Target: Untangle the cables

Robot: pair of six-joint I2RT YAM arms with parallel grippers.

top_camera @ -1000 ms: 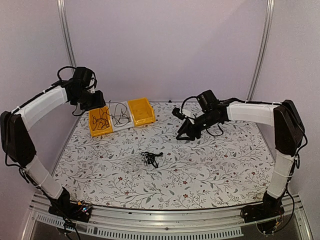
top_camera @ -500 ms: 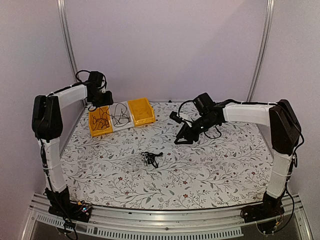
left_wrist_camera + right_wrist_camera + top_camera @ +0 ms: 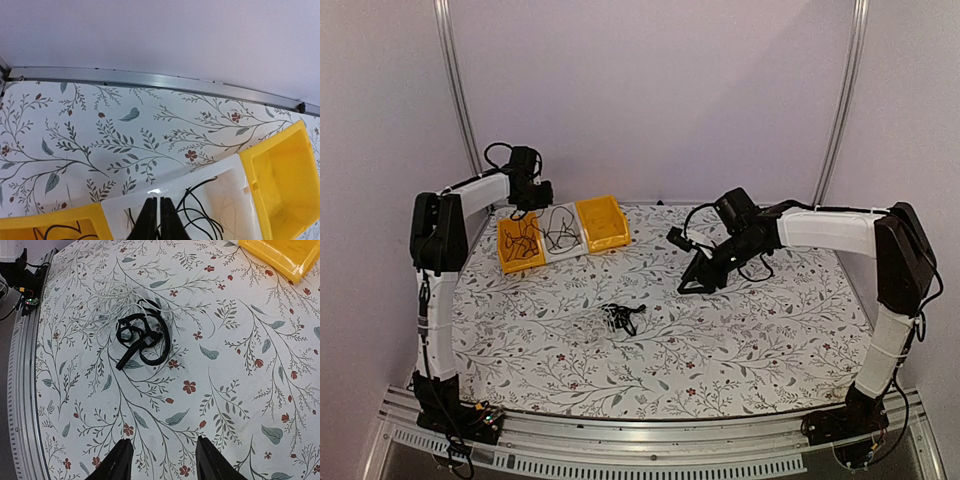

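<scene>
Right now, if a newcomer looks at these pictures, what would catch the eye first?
First, the small dark tangle of cables, alone in the middle of the flowered table, with the open right gripper pointing toward it. Then the bright row at the far left: a yellow bin and a white bin, both holding loose black cords, and an empty yellow bin.

Overhead view from behind, left wrist close over bins [image 3: 280, 165], right wrist above tangled cables [image 3: 145, 335]
</scene>
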